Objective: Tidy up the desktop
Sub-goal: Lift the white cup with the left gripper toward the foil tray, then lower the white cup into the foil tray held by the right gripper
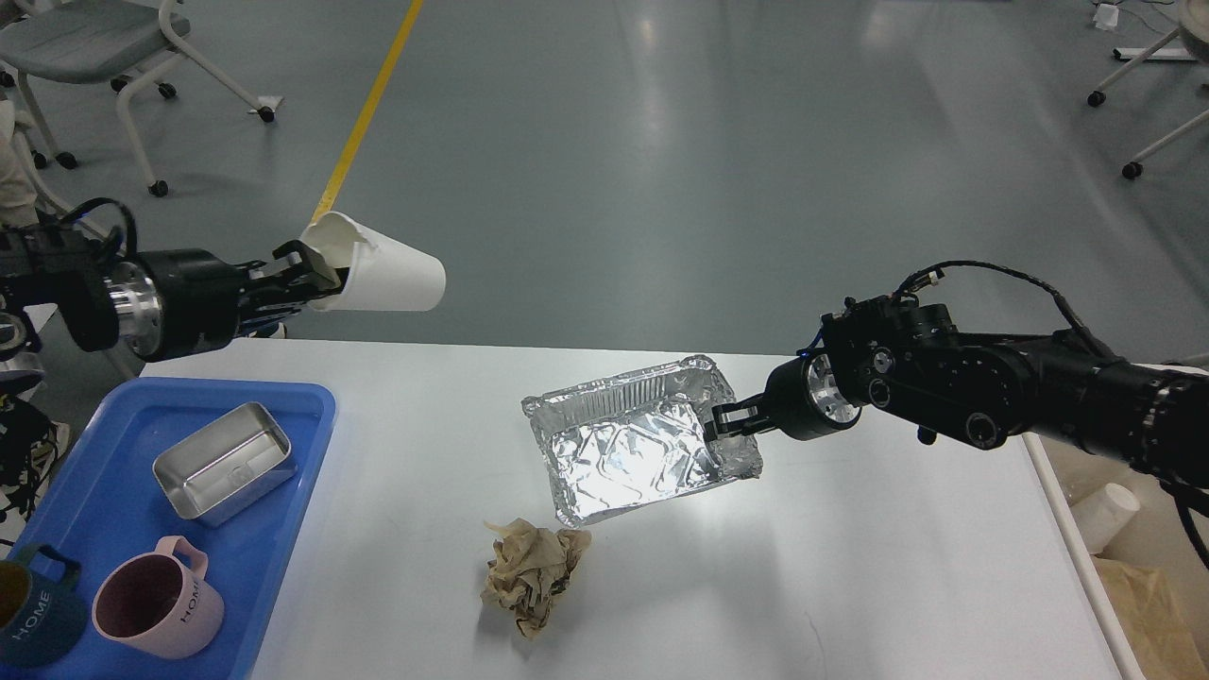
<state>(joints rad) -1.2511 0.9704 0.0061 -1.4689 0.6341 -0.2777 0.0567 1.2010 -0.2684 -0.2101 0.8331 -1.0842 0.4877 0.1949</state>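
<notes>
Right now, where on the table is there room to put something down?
The desktop is bare right of the foil tray and crumpled paper, and between the blue tray and foil tray. The blue tray is crowded with the metal tin and mugs.

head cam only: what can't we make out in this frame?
- Foil tray: whether it's lifted off the desktop; one view, no depth.
- Right gripper: fingertips merge with the tray's rim.
- Teal mug: cut off by the left edge.
- Bin: mostly beyond the right edge.

foil tray [635,444] behind crumpled paper [535,574]
</notes>
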